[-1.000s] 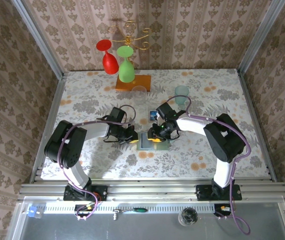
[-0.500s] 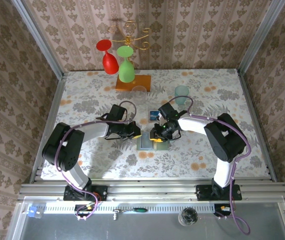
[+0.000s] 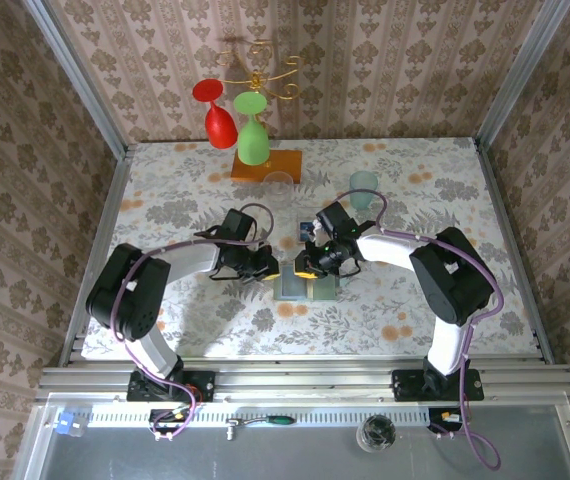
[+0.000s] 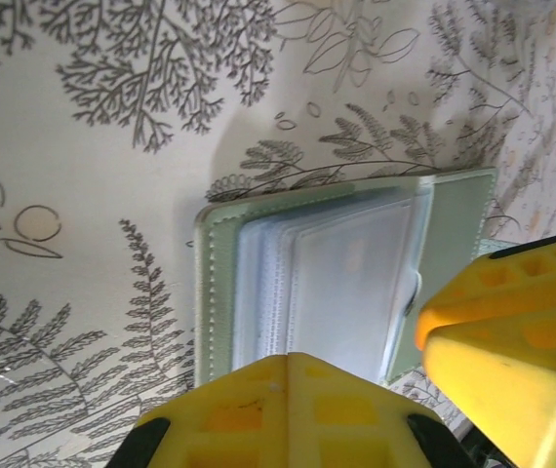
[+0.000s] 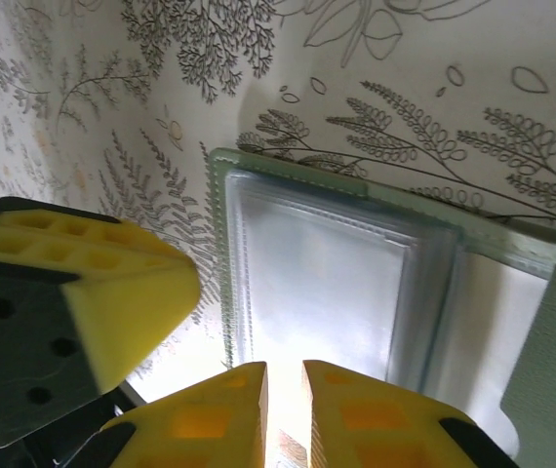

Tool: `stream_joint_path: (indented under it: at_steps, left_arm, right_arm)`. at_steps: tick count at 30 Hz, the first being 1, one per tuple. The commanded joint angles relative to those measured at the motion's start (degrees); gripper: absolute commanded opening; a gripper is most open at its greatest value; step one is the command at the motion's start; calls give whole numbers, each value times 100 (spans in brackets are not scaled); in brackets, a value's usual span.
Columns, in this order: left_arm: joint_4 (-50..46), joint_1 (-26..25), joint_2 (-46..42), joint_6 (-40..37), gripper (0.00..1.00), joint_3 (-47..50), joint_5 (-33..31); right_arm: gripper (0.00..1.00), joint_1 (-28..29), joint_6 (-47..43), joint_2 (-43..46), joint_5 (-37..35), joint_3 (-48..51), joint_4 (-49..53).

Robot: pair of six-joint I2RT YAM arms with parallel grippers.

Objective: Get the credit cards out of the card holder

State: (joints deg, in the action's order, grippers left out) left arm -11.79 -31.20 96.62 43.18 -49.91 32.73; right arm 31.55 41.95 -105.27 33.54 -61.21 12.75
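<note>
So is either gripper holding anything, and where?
Cannot tell. Left gripper looks shut, right gripper nearly shut, both over the card holder, contact hidden.

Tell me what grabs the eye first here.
A red glass and a green glass hang upside down at the table's back. At the centre, the yellow-fingered left gripper and right gripper meet at the open card holder.

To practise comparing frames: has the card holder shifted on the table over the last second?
No. The card holder lies just beyond the same orange printed flower as before, its edges in the same place.
</note>
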Motion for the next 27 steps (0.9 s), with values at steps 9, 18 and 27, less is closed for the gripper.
stream_joint_path:
  at_steps: [9, 18, 27]
  left_arm:
    - [-273, 70, 281, -240, 2, 26, -36]
    - [-311, 87, 341, -240, 2, 43, -46]
    - [-51, 105, 5, -98, 5, -5, -49]
  right_arm:
    - [20, 19, -18, -226, 37, 28, 110]
    - [25, 0, -369, -114, -565, -62, 826]
    - [25, -8, -355, -125, -543, -22, 750]
